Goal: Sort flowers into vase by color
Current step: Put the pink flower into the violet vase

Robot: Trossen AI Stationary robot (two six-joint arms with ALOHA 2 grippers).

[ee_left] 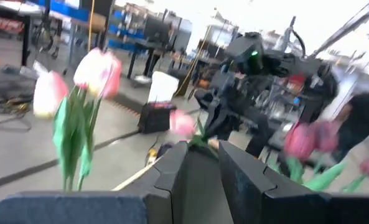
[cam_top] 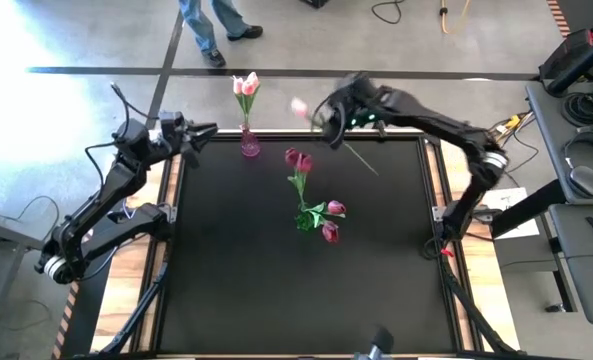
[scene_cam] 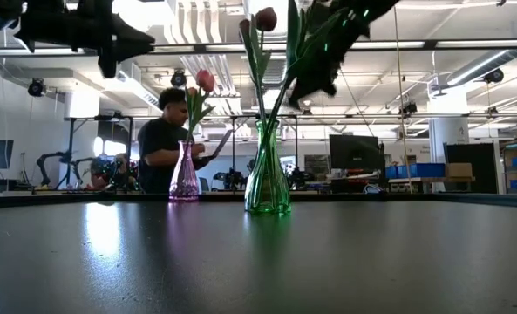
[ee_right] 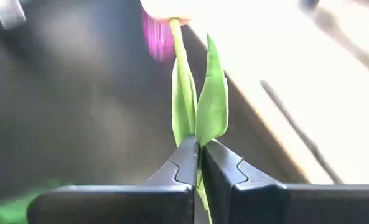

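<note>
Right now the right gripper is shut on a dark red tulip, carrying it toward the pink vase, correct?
Not quite. The right gripper is shut on a pale pink tulip, not a dark red one; the high view shows its head near the pink vase.

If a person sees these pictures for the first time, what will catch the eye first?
Probably the right gripper, raised over the table's far edge and shut on the green stem of a pale pink tulip. Next, the pink vase at the far edge, holding pale pink tulips, and the green vase near the middle, with dark red tulips. The left gripper is moving beside the pink vase.
</note>
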